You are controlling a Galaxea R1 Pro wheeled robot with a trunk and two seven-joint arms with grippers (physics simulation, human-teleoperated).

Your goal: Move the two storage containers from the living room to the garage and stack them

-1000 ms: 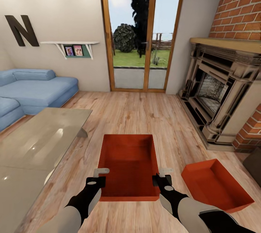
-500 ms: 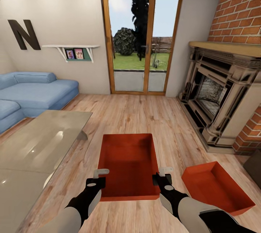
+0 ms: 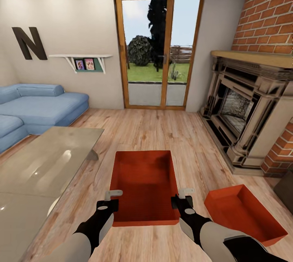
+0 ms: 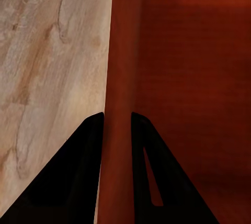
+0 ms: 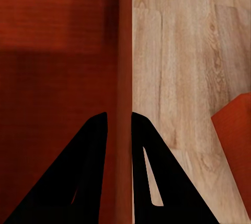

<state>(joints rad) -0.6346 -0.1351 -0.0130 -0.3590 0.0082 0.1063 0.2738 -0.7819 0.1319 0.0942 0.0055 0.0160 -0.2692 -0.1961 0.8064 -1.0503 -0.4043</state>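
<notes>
I hold one red-orange storage container [image 3: 143,184] in front of me, above the light wood floor of the living room. My left gripper [image 3: 112,197] is shut on its left wall [image 4: 118,103], and my right gripper [image 3: 182,197] is shut on its right wall [image 5: 124,77]. Each wrist view has a thin red wall pinched between two dark fingers. The second storage container [image 3: 243,212] lies on the planks at my lower right, a corner of it [image 5: 236,145] visible in the right wrist view.
A glass table [image 3: 44,172] stands close on my left, with the blue sofa [image 3: 36,107] behind it. The brick fireplace [image 3: 244,107] fills the right side. A glass door [image 3: 158,50] and black letter N [image 3: 29,42] are on the far wall.
The whole view has tilted upward: ceiling lights have come into sight and the room has slid down. The held container and both grippers keep their place relative to me.
</notes>
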